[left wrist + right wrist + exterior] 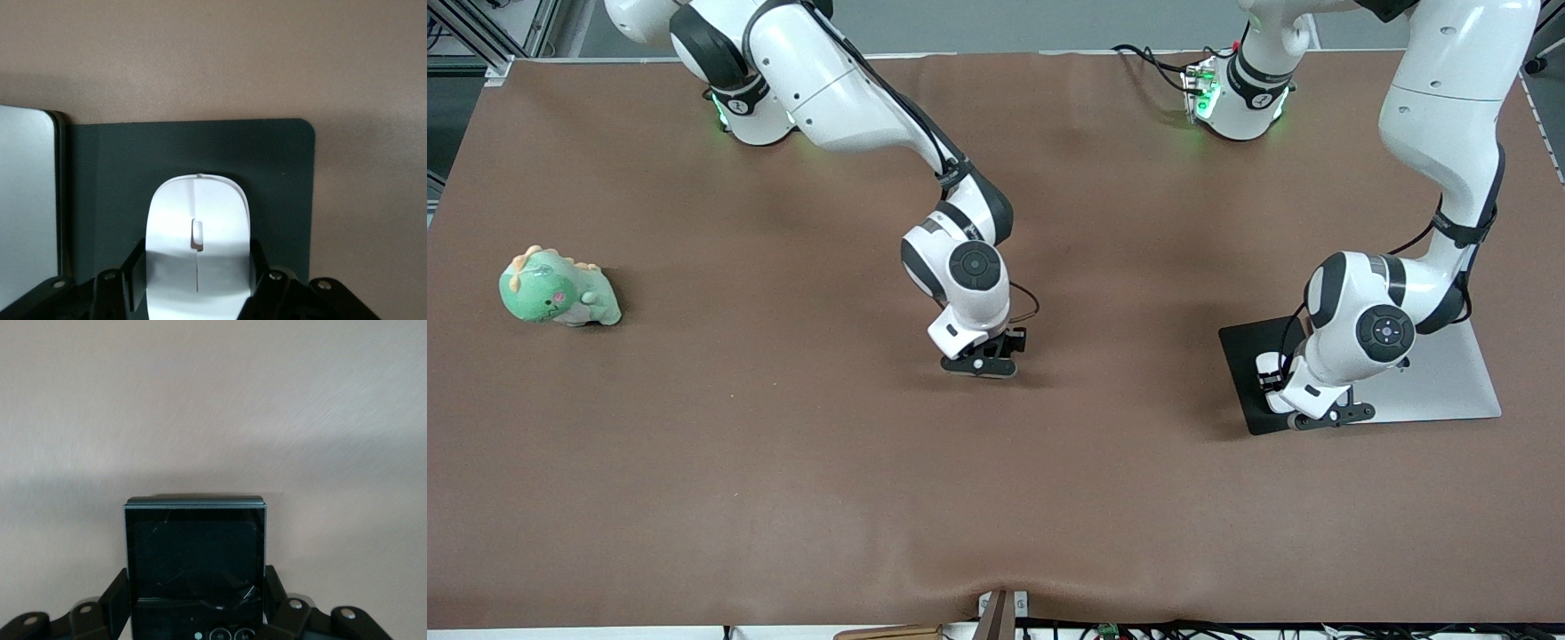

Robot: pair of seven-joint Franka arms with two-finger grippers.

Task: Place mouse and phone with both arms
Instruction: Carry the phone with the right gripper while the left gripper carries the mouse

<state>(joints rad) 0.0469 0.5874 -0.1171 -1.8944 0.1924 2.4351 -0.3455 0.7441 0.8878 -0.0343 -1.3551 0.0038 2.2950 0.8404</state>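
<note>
My left gripper [1320, 411] is low over the dark grey mat [1245, 356] at the left arm's end of the table. In the left wrist view its fingers [137, 270] close on both sides of the white mouse [197, 233], which sits on or just above the mat [280, 173]. My right gripper [980, 363] is low over the bare middle of the table. In the right wrist view its fingers [115, 597] grip the black phone [195, 547] by its sides, close to the table. The phone is hidden in the front view.
A silver slab [1449, 373] lies beside the mat, touching it, toward the left arm's end; its edge shows in the left wrist view [27, 200]. A green dinosaur toy [559, 289] sits at the right arm's end. The brown table cover [783, 489] is bare near the front camera.
</note>
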